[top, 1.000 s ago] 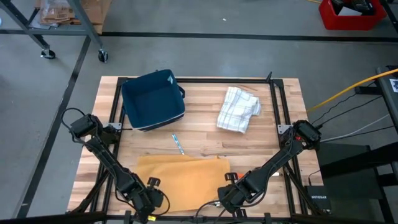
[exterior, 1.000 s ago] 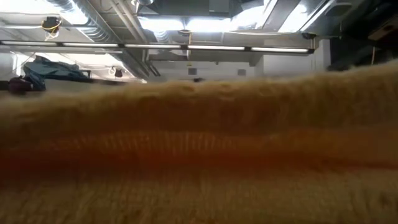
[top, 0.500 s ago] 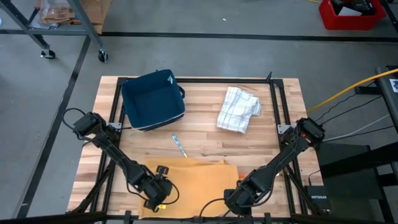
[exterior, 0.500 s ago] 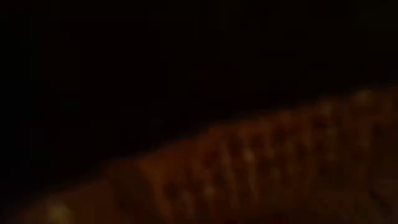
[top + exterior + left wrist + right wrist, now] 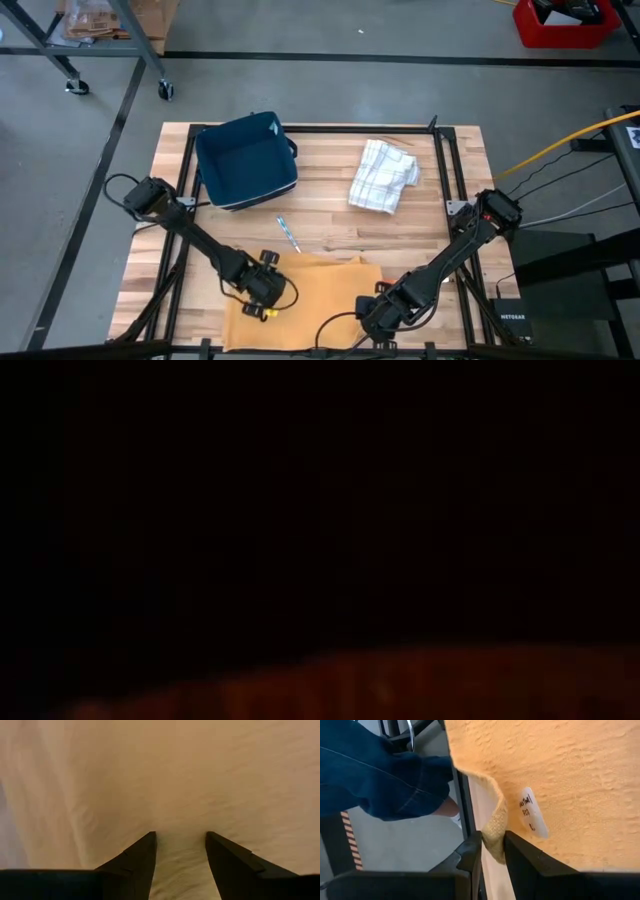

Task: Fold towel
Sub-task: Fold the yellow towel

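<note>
A yellow-orange towel [image 5: 320, 295] lies spread at the table's near middle. Its near part hangs over the low camera, where only a dim strip of towel [image 5: 400, 685] shows. My left gripper [image 5: 265, 295] is low over the towel's left part, pointing steeply down. Its fingers stand apart, with cloth filling the left wrist view [image 5: 180, 845]. My right gripper [image 5: 383, 315] is at the towel's near right corner, shut on its edge [image 5: 492, 847]. My left gripper has its open fingertips [image 5: 145, 852] right at the towel's surface; whether they touch it I cannot tell. My right gripper pinches the towel's curled edge [image 5: 492, 832] between its two fingers, beside a white label [image 5: 530, 812]. It comes slanting down from the far right. The edge is raised off the table there, and the rest lies flat.
A navy fabric bin [image 5: 247, 160] stands at the far left. A white checked cloth [image 5: 383, 175] lies at the far right, and a blue pen [image 5: 287, 233] just beyond the towel. Black frame rails [image 5: 442, 170] edge the table. A person's leg in blue denim [image 5: 385, 775] stands past the near edge.
My left gripper has gone from the towel's near left corner toward the table's right and far side, over the towel, turning a little. My right gripper has rolled in place. The towel's right edge has shifted slightly right, and cloth has come to cover the low camera.
</note>
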You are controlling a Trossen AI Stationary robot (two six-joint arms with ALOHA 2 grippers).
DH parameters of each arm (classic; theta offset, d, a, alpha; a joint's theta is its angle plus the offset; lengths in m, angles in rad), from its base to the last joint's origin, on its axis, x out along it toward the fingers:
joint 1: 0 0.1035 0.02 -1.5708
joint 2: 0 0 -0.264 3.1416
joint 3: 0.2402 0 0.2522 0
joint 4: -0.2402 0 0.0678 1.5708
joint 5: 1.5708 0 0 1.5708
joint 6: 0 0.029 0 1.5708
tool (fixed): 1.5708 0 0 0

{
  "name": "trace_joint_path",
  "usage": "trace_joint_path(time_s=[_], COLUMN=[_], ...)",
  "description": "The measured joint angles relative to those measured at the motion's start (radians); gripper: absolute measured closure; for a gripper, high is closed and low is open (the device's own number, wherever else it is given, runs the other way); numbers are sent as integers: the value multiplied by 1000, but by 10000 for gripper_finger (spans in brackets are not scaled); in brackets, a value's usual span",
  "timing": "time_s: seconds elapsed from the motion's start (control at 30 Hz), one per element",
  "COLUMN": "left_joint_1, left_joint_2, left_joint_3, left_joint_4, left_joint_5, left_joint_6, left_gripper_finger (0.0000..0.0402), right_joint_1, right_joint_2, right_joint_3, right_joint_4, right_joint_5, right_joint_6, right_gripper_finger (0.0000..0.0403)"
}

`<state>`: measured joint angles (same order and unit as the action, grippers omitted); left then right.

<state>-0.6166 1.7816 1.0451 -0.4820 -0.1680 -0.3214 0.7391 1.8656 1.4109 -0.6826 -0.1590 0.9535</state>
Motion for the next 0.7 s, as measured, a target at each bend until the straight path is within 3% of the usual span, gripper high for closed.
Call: trace_joint_path(time_s=[0.23,0.57,0.7], left_joint_1=[78,108,122], left_joint_2=[-4,-2,-2], left_joint_3=[-79,-82,-86], left_joint_4=[31,17,-7], left_joint_5=[15,24,22], left_joint_6=[-54,29,62], left_gripper_finger=[238,238,238], right_joint_1=[0,0,-1], right_joint_2=[0,0,3], right_joint_3=[0,0,0], right_joint_4=[0,-6,-31], right_joint_5=[-43,-47,-97], right_joint_6=[16,67,113], right_gripper_finger=[317,317,301])
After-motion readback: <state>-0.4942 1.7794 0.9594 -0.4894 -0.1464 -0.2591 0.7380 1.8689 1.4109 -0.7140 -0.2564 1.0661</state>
